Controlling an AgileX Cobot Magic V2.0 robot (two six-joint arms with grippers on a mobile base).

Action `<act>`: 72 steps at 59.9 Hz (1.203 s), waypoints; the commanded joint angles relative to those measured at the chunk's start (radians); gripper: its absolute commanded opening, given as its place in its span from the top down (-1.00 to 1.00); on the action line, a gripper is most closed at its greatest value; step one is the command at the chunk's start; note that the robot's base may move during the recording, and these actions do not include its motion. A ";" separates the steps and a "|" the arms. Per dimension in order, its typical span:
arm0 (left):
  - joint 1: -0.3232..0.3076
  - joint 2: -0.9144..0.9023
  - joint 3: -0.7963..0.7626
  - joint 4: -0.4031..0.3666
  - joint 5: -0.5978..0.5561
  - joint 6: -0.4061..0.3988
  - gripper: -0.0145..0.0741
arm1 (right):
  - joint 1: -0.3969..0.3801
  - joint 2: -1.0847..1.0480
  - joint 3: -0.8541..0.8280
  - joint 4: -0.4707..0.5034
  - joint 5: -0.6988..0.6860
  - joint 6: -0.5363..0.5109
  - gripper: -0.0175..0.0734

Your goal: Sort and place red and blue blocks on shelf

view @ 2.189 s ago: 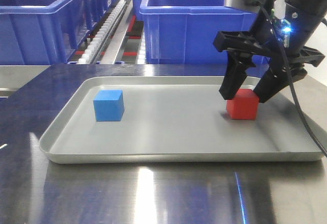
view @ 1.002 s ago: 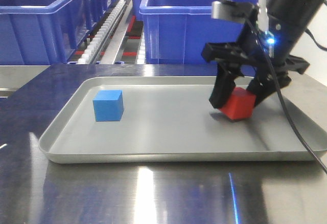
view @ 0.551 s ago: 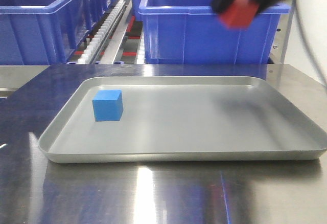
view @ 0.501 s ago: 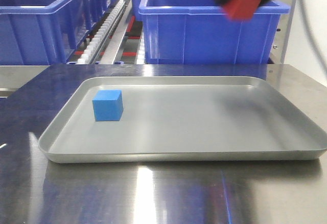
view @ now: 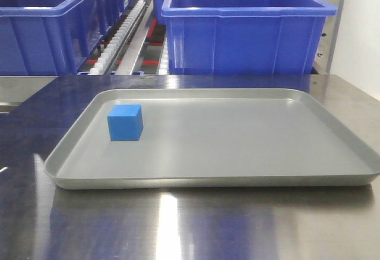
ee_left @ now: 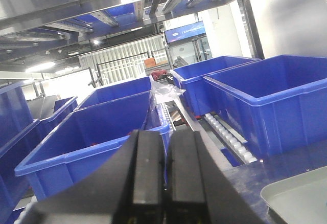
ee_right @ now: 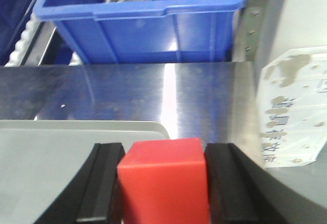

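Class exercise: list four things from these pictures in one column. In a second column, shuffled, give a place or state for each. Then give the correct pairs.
Column A
1. blue block
2. red block
3. left end effector
4. bins

Column B
a. shut, holding nothing
b. behind the tray
c. held by the right end effector
d. on the tray, near its left end

Pairs: 1-d; 2-c; 3-a; 4-b
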 commanded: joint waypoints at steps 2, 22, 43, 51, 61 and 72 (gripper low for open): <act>-0.008 -0.014 0.038 -0.021 -0.067 -0.006 0.39 | -0.016 -0.080 0.025 0.002 -0.118 -0.004 0.49; -0.008 -0.014 0.038 -0.021 -0.067 -0.006 0.39 | -0.016 -0.138 0.088 0.002 -0.193 -0.004 0.49; -0.008 -0.014 0.038 -0.021 -0.067 -0.006 0.39 | -0.016 -0.138 0.088 0.002 -0.183 -0.004 0.49; -0.008 -0.014 0.038 -0.021 -0.067 -0.006 0.39 | -0.016 -0.138 0.088 0.002 -0.160 -0.004 0.49; -0.008 -0.014 0.038 -0.021 -0.067 -0.006 0.39 | -0.016 -0.137 0.088 0.002 -0.159 -0.004 0.49; -0.008 -0.014 0.038 -0.021 -0.067 -0.006 0.39 | -0.016 -0.137 0.088 0.002 -0.159 -0.004 0.49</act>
